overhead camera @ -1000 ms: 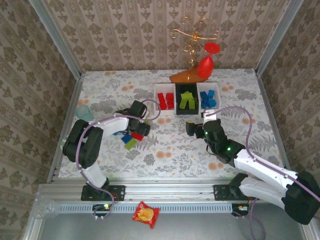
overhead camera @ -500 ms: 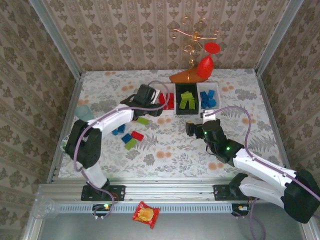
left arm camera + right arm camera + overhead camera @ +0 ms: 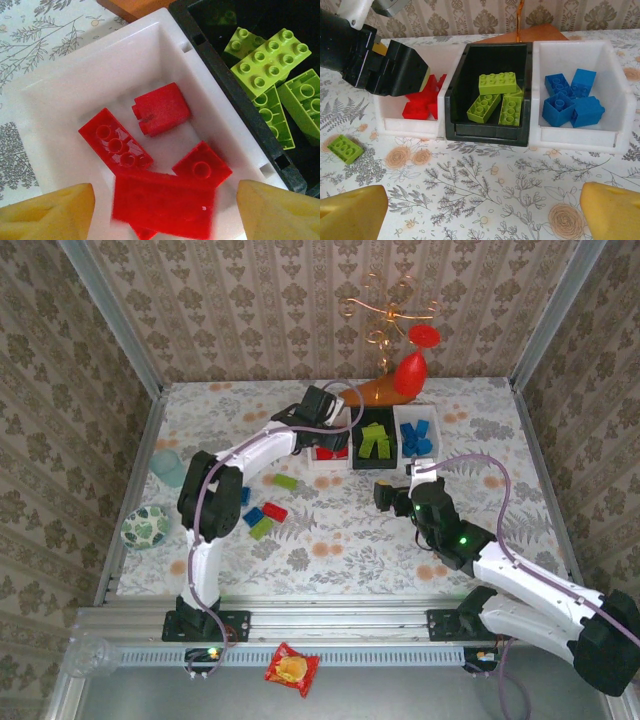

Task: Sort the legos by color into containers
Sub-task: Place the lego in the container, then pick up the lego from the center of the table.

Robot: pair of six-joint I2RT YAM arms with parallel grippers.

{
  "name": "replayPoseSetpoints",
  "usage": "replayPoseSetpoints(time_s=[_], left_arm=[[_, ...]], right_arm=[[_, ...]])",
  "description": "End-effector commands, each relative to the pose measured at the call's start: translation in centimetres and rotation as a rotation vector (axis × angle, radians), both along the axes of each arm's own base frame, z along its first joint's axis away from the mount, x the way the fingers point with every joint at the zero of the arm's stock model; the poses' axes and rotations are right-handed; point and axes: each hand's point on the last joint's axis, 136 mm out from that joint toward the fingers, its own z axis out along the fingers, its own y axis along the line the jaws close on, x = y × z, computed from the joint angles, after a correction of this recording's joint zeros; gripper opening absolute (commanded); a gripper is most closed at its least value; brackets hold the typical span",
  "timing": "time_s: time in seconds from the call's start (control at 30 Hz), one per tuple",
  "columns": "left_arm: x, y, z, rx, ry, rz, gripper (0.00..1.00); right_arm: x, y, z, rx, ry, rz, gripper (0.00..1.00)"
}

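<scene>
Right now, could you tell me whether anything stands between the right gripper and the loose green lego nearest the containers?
Nothing visible does. The right gripper is open, and just bare tablecloth lies between it and the green lego, which sits flat in front of the white container with the red legos.

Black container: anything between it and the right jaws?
Nothing: bare floral tablecloth up to the black container, per the right wrist view. The loose green lego lies off left.
</scene>
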Motion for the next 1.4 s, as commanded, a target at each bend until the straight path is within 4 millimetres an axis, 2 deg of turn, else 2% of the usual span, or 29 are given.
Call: replayPoseSetpoints(time_s=[0.0,0.07,0.13,0.23,0.3,0.4,0.47,0.57,0.63,0.87,1.1,1.37], left_arm=[[-0.8,0.8,3.4,-0.018,-0.051,0.0,0.78],[-2.2,1.9,3.6,-0.031,-0.057,0.008,0.82],[-4.5,3.6,4.2,-0.051,-0.071,0.021,0.83],[-7.8,7.4,3.9,-0.047,-0.075,0.074,0.85],[-9.9,10.3,2.5,-0.049,-0.026,0.108,0.87],[-11.4,12.9,-0.1,-0.063,0.093,0.153,0.88],[-11.8,12.8,-1.8,-0.06,0.156,0.141,0.9],[-11.1,13.0,-3.9,0.007,0.184,0.138,0.94],[-10.5,13.5,-5.1,0.058,0.188,0.144,0.95],[-9.2,13.1,-8.0,0.122,0.225,0.13,0.93],[-8.3,12.7,-10.1,0.152,0.256,0.134,0.85],[-8.2,12.9,-10.2,0.15,0.249,0.15,0.67]], right_arm=[[-0.5,-0.7,-0.6,-0.023,0.011,-0.017,1.0],[-0.5,-0.5,-0.6,-0.025,0.015,-0.007,1.0],[-0.6,-0.2,-0.6,-0.033,0.02,0.013,1.0],[-0.5,1.2,-1.1,-0.021,0.033,0.071,1.0],[-0.3,2.8,-1.6,-0.013,0.046,0.126,1.0],[0.4,4.4,-2.3,-0.031,0.062,0.154,1.0],[1.0,5.0,-2.5,-0.03,0.069,0.15,1.0],[1.4,5.2,-2.4,-0.028,0.076,0.144,1.0],[1.3,4.9,-2.3,-0.029,0.071,0.135,1.0],[0.5,3.0,-2.3,-0.046,0.056,0.081,1.0],[0.0,2.4,-2.5,-0.05,0.063,0.07,1.0],[-0.3,1.7,-2.1,-0.049,0.045,0.054,1.0]])
